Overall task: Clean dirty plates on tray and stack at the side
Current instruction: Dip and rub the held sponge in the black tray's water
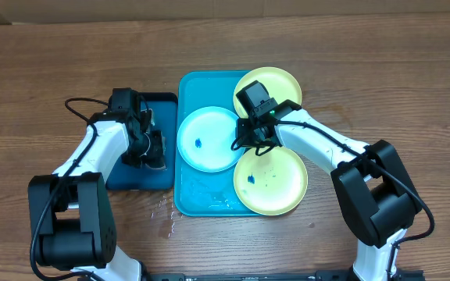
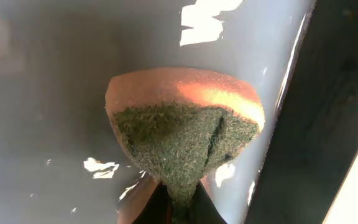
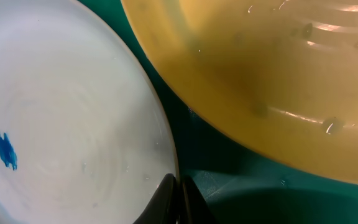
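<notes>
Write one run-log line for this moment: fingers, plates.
left fingers: shut on sponge, over dark tray | right fingers: shut on blue plate rim | plates: three on turquoise tray, unstacked

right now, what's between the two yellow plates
The right fingers, shut on the blue plate's rim, between the far yellow plate and near yellow plate; overhead view.

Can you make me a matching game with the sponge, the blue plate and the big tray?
Things:
1. sponge
2. light blue plate
3. big tray

Clues:
A. turquoise
B. pinched in the left claw
C. has one blue smear

Pairs: 1-B, 2-C, 3-A.
</notes>
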`<control>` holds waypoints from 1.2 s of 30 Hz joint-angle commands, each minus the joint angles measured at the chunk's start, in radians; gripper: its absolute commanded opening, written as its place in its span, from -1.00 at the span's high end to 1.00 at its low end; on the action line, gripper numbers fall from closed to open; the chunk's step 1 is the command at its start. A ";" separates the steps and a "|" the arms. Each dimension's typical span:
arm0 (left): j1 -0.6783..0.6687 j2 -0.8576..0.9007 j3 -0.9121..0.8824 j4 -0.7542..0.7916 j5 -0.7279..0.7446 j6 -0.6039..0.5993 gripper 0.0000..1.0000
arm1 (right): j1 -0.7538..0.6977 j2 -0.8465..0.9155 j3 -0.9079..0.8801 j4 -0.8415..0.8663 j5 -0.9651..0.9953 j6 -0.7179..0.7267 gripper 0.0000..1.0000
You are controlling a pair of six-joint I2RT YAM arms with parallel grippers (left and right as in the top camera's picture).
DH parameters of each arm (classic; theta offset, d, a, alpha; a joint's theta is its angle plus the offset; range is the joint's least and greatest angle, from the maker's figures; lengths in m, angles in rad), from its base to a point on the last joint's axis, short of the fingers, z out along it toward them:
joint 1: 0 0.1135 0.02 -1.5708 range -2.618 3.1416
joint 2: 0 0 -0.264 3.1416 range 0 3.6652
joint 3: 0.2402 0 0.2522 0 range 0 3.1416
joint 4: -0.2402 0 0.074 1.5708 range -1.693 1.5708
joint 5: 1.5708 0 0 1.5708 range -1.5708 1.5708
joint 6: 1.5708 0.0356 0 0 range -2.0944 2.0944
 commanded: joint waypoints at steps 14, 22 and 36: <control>-0.004 0.003 -0.007 0.019 -0.008 -0.014 0.49 | -0.004 0.005 0.011 0.004 -0.005 0.000 0.92; -0.004 0.003 -0.005 0.022 -0.007 -0.014 0.58 | -0.004 0.005 0.011 0.004 -0.005 0.000 0.92; -0.002 0.003 0.072 -0.050 0.000 -0.014 0.48 | -0.004 0.005 0.011 0.004 -0.005 0.000 0.91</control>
